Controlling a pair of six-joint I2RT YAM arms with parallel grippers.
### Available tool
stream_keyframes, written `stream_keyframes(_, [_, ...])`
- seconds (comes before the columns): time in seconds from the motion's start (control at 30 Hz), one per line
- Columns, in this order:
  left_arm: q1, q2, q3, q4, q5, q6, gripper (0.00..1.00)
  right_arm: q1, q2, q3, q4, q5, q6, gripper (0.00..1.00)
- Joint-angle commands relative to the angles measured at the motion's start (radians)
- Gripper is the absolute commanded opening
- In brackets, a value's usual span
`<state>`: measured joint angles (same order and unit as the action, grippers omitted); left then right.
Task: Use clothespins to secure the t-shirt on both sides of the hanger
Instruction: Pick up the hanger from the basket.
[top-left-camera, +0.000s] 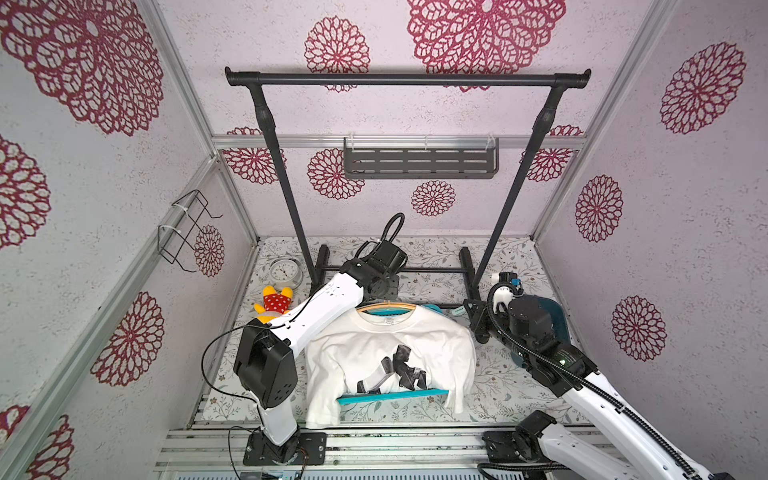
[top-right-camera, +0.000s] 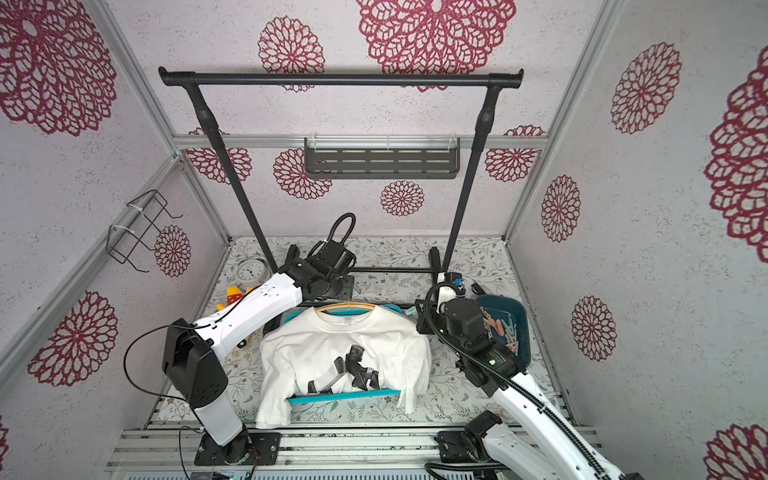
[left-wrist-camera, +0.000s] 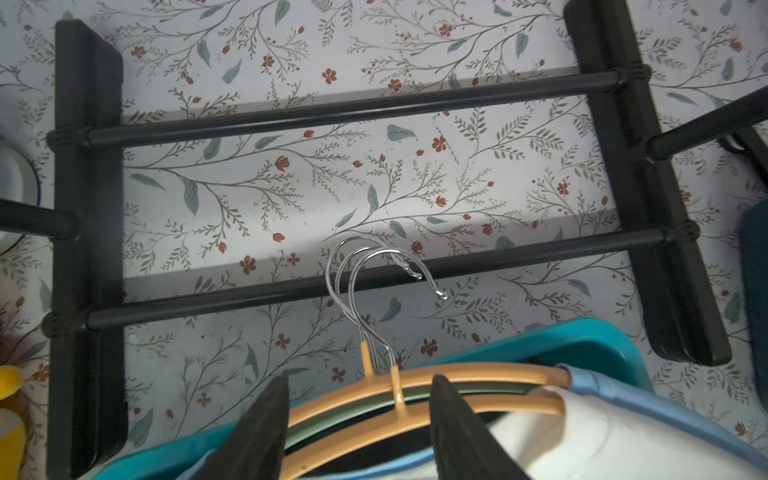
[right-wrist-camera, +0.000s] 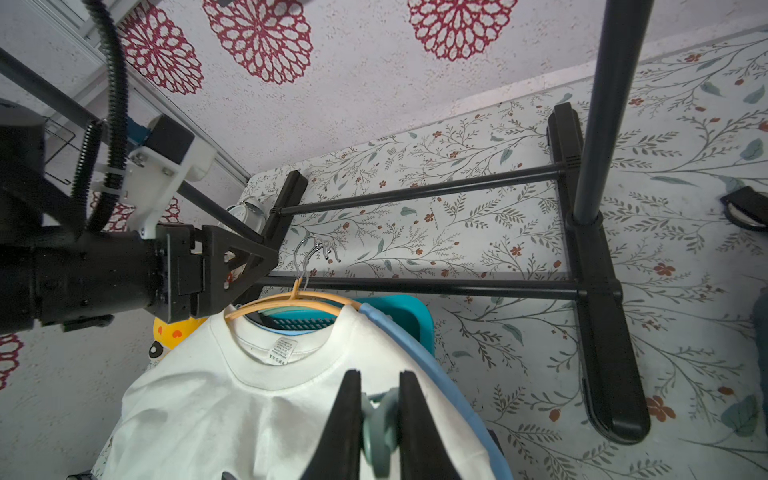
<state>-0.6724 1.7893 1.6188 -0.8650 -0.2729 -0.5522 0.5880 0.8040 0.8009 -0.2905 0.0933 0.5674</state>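
A white t-shirt (top-left-camera: 374, 340) (top-right-camera: 332, 340) (right-wrist-camera: 249, 395) lies on an orange hanger (top-left-camera: 386, 308) (left-wrist-camera: 498, 405) (right-wrist-camera: 291, 300), draped over a teal basket (top-left-camera: 395, 394). My left gripper (left-wrist-camera: 360, 379) stands open with one finger on either side of the hanger's neck, just below the metal hooks (left-wrist-camera: 374, 266). A second orange hanger (left-wrist-camera: 478, 374) lies close behind it. My right gripper (right-wrist-camera: 380, 374) is shut on a mint green clothespin (right-wrist-camera: 379, 419) above the shirt's shoulder on the right side. More clothespins (top-right-camera: 503, 332) lie in a dark teal bin (top-right-camera: 519, 316).
A black clothes rack (top-left-camera: 399, 79) stands behind the basket, with its base bars (left-wrist-camera: 353, 112) on the floral tabletop. An alarm clock (top-left-camera: 286, 270) and a yellow plush toy (top-left-camera: 276, 303) sit at the back left. A blue garment (right-wrist-camera: 399, 332) lies under the shirt.
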Motion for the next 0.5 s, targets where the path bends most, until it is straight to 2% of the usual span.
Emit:
stream_keyframes(0.0, [0.018,0.011,0.011,-0.009,-0.040,-0.053,0.55,0.004,-0.005,-0.003,0.011,-0.015,-0.008,0.01])
stream_keyframes(0.47, [0.036,0.122,0.070,0.038,0.010,-0.078,0.45,0.004,-0.016,-0.018,0.016,-0.031,0.011,0.00])
